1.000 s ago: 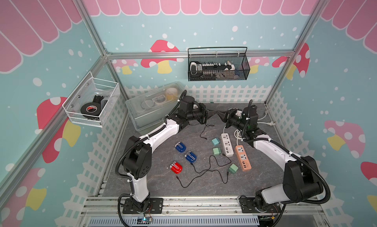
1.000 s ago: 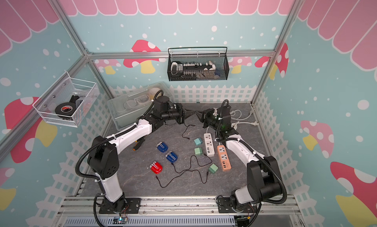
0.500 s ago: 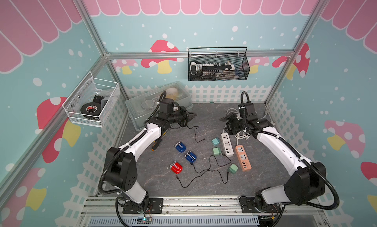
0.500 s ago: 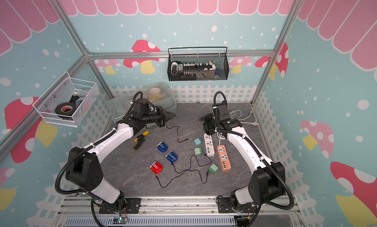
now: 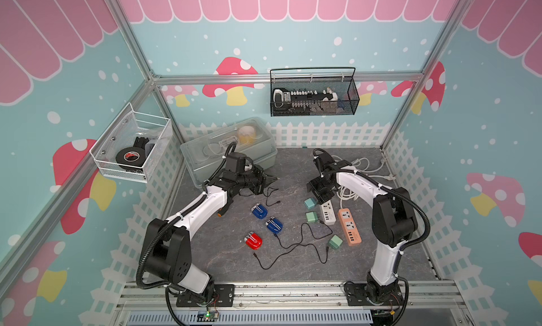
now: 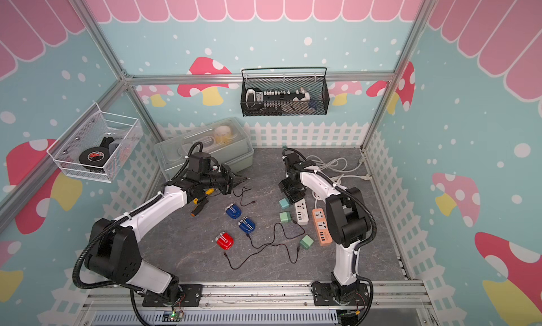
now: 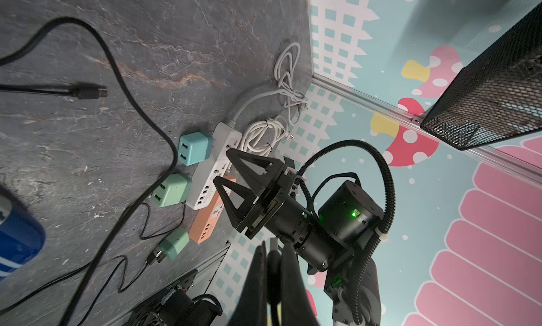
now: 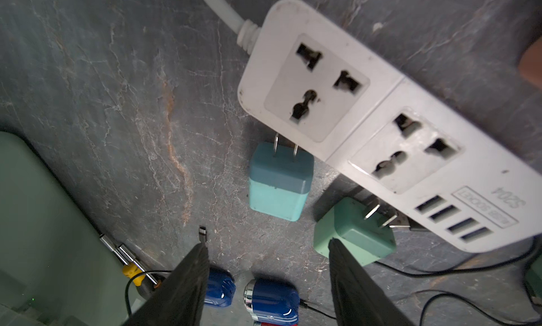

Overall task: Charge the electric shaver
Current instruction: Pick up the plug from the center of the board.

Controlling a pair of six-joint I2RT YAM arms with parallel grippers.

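Since a second ago the two arms have drawn apart from their meeting at the back of the tabletop (image 5: 293, 169), and the right fingers (image 5: 319, 194) have gone from closed to widely spread.

Read a top view as a clock with the back wall at twelve. Three small rounded electric shavers lie near the middle: a blue shaver (image 5: 259, 211), a second blue shaver (image 5: 274, 225) at four o'clock from it, and a red shaver (image 5: 253, 241) at eight o'clock from that one. None is held. A black lead meets the second blue shaver's near end, but whether it is seated is too small to tell. In the right wrist view one blue shaver sits partly hidden behind the left fingertip, the other shows between the fingertips (image 8: 190, 274), and the red one is a sliver cut by the frame edge.

The left fingers (image 5: 270, 180), at eleven o'clock, are pinched on a thin black cable (image 7: 273, 261). Its plug is mostly buried between them, and its other end lies near the first blue shaver, at two o'clock from it.

The right fingers hang at one o'clock, holding nothing, near a teal cube adapter (image 8: 278, 186), a white power strip (image 8: 381, 128) and a green adapter (image 8: 352, 233). An orange power strip (image 5: 349, 226) lies alongside the white one. A yellow-handled screwdriver (image 6: 199, 205) is largely hidden under the left arm.
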